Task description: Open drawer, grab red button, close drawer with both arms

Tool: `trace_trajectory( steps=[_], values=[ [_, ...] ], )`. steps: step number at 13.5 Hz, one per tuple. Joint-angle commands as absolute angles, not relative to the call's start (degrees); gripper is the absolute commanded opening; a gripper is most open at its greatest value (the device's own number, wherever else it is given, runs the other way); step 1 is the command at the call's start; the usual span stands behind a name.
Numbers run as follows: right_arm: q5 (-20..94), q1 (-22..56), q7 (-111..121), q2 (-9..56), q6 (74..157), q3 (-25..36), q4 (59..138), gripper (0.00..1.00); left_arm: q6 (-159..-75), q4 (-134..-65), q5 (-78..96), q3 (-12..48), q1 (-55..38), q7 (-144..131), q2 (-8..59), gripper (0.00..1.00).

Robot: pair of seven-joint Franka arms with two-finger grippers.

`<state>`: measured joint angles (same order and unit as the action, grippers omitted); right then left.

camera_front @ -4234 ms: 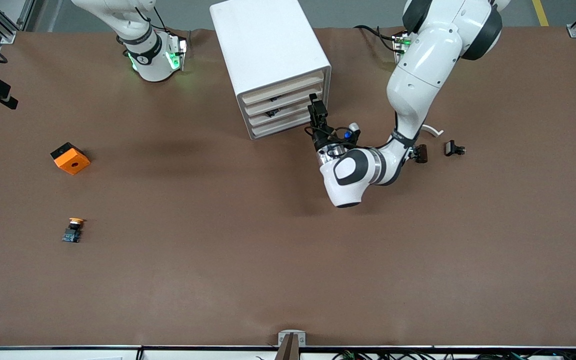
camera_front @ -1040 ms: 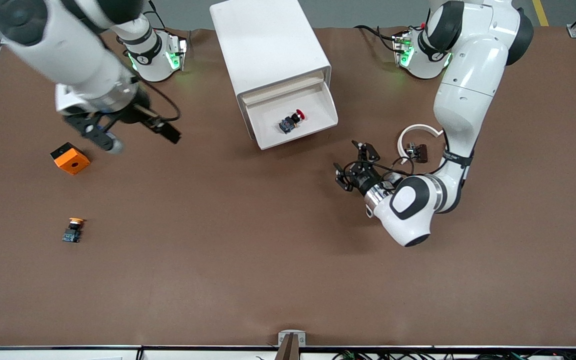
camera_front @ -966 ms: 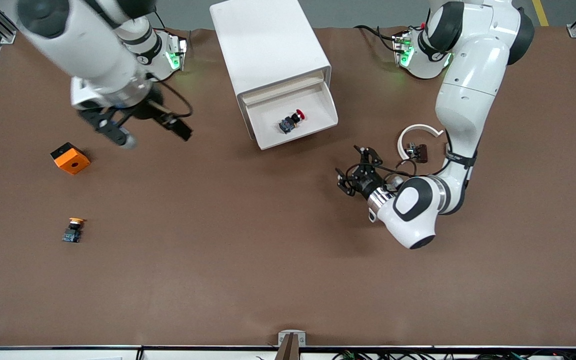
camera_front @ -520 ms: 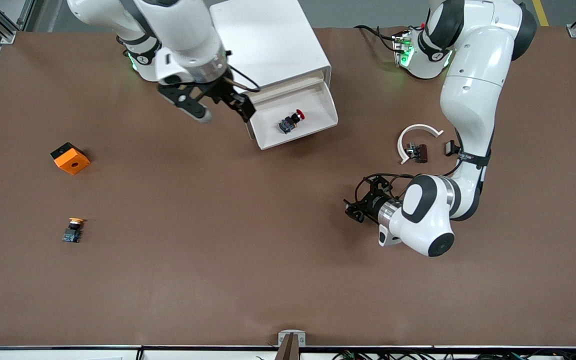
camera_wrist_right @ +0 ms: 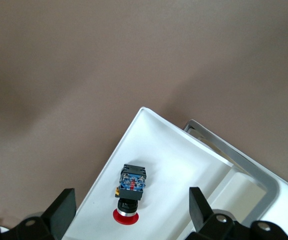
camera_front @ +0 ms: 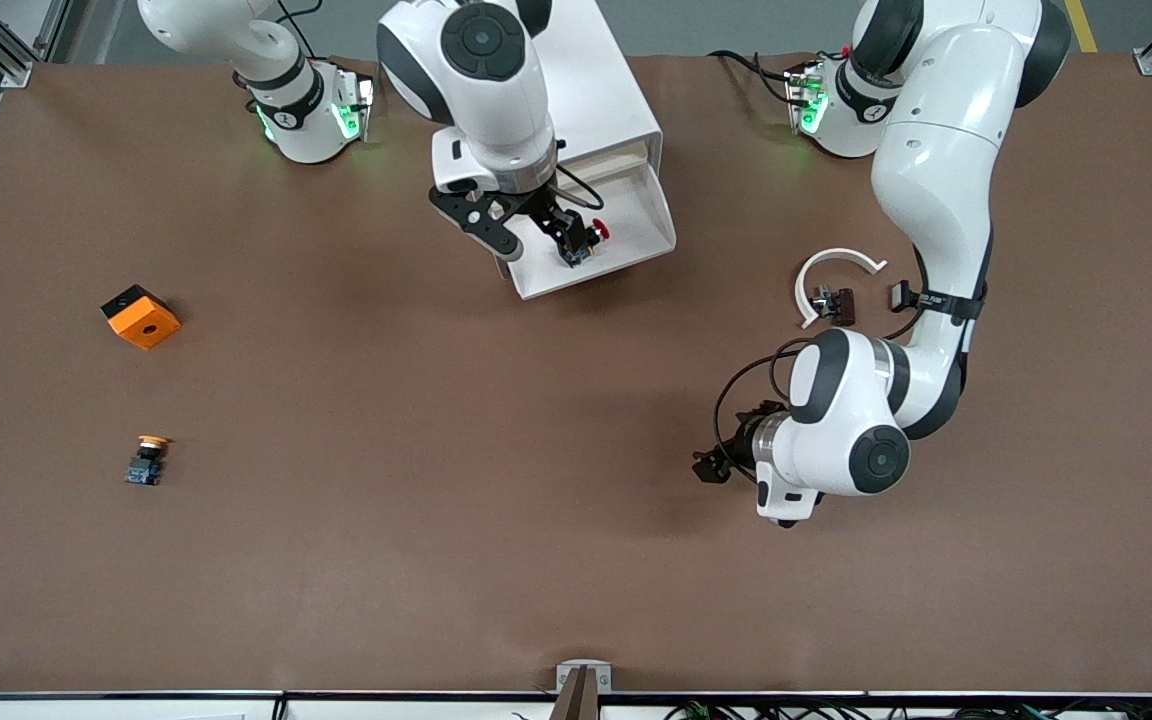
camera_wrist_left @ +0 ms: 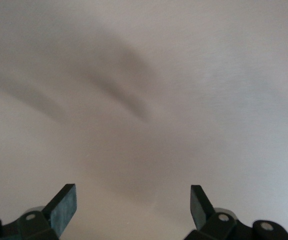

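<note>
The drawer stands pulled out of the white cabinet. In it lies the button, red cap toward the drawer's right side. My right gripper hangs open over the drawer. In the right wrist view the button lies on the white drawer floor, between and below the spread fingers of the right gripper, untouched. My left gripper hovers open and empty over bare table, toward the left arm's end. The left wrist view shows the left gripper with only table surface beneath.
An orange cube and an orange-capped button lie toward the right arm's end of the table. A white curved piece and small black parts lie near the left arm's forearm.
My right arm has swung from beyond the orange cube across to over the open drawer. My left gripper has drawn away from the drawer, toward the front camera.
</note>
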<state>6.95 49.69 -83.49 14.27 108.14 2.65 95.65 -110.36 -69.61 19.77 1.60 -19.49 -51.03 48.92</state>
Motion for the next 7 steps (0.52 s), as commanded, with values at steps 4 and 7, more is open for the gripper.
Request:
trace_trajectory(
  steps=[4, 7],
  values=[
    [7.7, 51.6, -86.1, 18.8, 108.0, 3.3, 94.7, 1.00, -115.7, -70.8, 10.5, 1.9, -21.6, -49.7, 45.3, 1.00],
    [7.6, 52.6, -87.1, 21.3, 110.7, 3.4, 94.6, 1.00, -115.7, -70.9, 10.4, 2.0, -22.1, -49.7, 43.6, 1.00]
  ],
)
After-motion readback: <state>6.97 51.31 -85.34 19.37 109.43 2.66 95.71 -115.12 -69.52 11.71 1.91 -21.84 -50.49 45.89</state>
